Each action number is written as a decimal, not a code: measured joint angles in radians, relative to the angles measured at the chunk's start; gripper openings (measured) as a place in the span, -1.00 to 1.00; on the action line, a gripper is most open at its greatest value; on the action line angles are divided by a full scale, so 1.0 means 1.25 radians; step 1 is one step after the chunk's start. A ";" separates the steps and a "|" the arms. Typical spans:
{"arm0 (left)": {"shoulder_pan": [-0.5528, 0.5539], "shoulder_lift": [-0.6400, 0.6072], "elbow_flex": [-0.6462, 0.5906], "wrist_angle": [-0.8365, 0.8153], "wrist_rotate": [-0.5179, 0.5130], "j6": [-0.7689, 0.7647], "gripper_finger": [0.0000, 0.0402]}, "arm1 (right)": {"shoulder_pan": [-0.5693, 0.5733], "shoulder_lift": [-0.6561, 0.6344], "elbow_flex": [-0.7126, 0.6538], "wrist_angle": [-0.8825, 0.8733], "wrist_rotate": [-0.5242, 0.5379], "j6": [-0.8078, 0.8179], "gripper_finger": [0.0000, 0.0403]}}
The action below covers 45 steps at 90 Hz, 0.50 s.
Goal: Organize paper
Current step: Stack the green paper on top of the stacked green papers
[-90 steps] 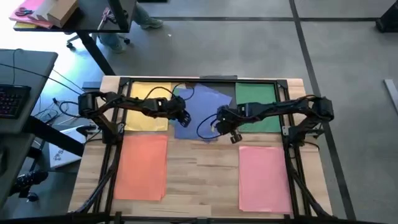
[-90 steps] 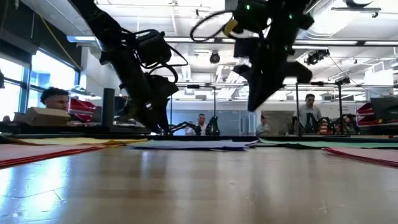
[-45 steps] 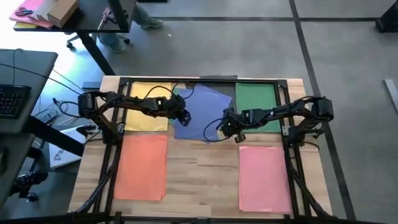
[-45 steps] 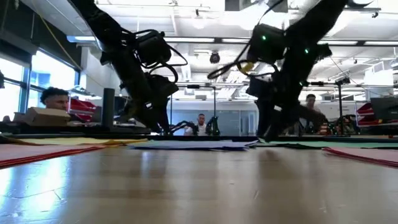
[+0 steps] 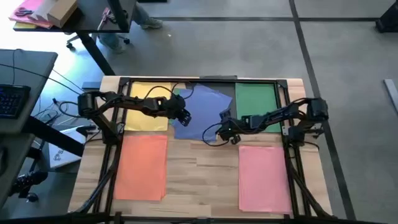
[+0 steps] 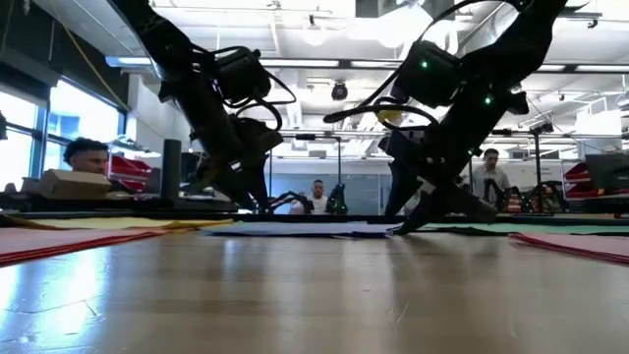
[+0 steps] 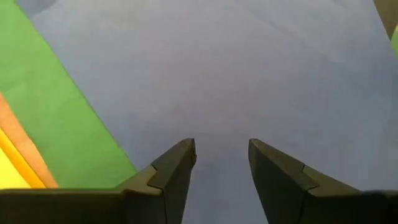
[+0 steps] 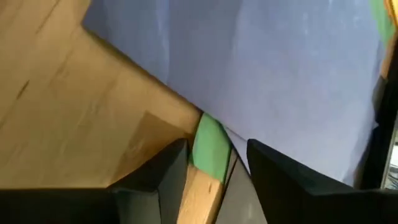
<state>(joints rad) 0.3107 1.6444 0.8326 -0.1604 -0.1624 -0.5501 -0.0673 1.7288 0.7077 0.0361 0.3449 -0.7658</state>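
Blue paper (image 5: 202, 112) flat, skewed | L claw (image 7: 221, 163) apart over it | R claw (image 8: 214, 165) apart at green corner

The left pincer (image 7: 221, 163), fingers parted, hangs over blue paper (image 7: 236, 74) beside green paper (image 7: 62, 118).
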 joint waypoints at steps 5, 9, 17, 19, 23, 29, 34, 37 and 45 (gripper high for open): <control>-0.002 0.000 0.000 0.001 0.000 -0.007 -0.28 | 0.001 0.002 0.000 0.018 0.022 -0.001 -0.27; -0.003 0.000 0.000 0.000 -0.002 -0.015 -0.28 | -0.001 0.003 0.000 0.032 0.026 -0.001 -0.30; -0.003 0.000 0.000 0.001 -0.003 -0.018 -0.28 | -0.008 0.005 -0.002 0.047 0.026 -0.002 -0.38; -0.003 0.000 0.000 0.001 -0.003 -0.018 -0.28 | -0.010 0.005 -0.002 0.047 0.025 -0.001 -0.40; -0.004 0.000 0.000 0.001 -0.003 -0.018 -0.28 | -0.015 0.005 -0.002 0.047 0.023 0.007 -0.47; -0.003 0.000 0.000 0.001 -0.003 -0.018 -0.28 | -0.023 0.005 -0.002 0.045 0.028 0.030 -0.59; -0.004 0.000 0.000 0.001 -0.003 -0.018 -0.28 | -0.030 0.006 -0.002 0.038 0.040 0.045 -0.74; -0.004 0.000 0.000 0.001 -0.003 -0.018 -0.28 | -0.033 0.006 -0.003 0.033 0.039 0.048 -0.83; -0.004 0.000 0.000 0.000 -0.003 -0.018 -0.28 | -0.040 0.006 0.000 0.005 0.024 0.065 -0.96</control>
<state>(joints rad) 0.3061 1.6440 0.8326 -0.1600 -0.1665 -0.5724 -0.1173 1.7367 0.7073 0.0422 0.3745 -0.6846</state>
